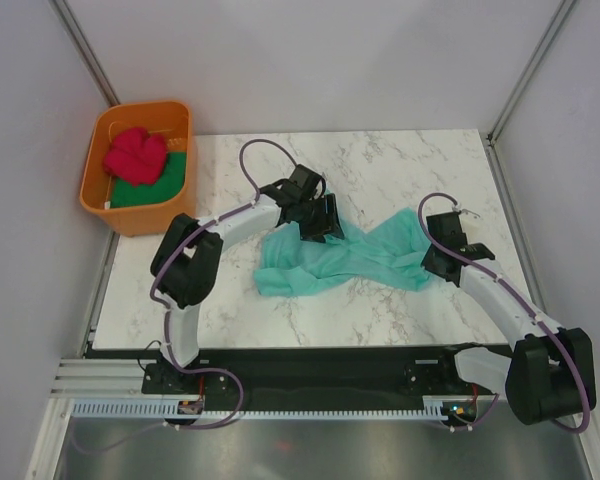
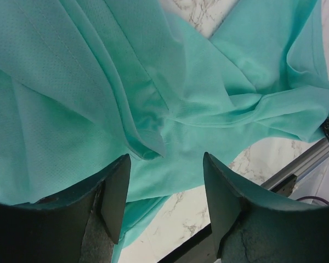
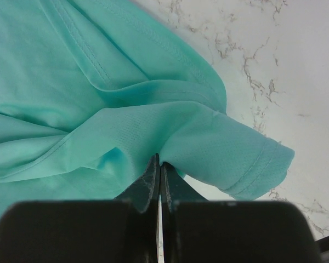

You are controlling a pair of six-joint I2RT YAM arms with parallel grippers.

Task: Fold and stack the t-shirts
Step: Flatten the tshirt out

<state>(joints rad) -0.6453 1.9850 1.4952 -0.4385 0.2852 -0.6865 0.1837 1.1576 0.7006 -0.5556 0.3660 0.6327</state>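
Fingers differ by arm: well right of the orange tub [image 1: 140, 215] at ten o'clock, where the red shirt [image 1: 135, 155] and the green shirt [image 1: 168, 185] lie bunched, the left fingers [image 2: 115, 192] stand spread low over the teal shirt [image 1: 345, 258], holding nothing. That shirt lies crumpled in a long band on the table [image 1: 380, 170], from the centre toward three o'clock. At its three o'clock end the right fingers [image 3: 145, 189] are pressed together on a fold beside the sleeve hem. I judge the cloth light, limp and slightly slick, likely to sag; stitched hems or shoulder seams look the surest hold.
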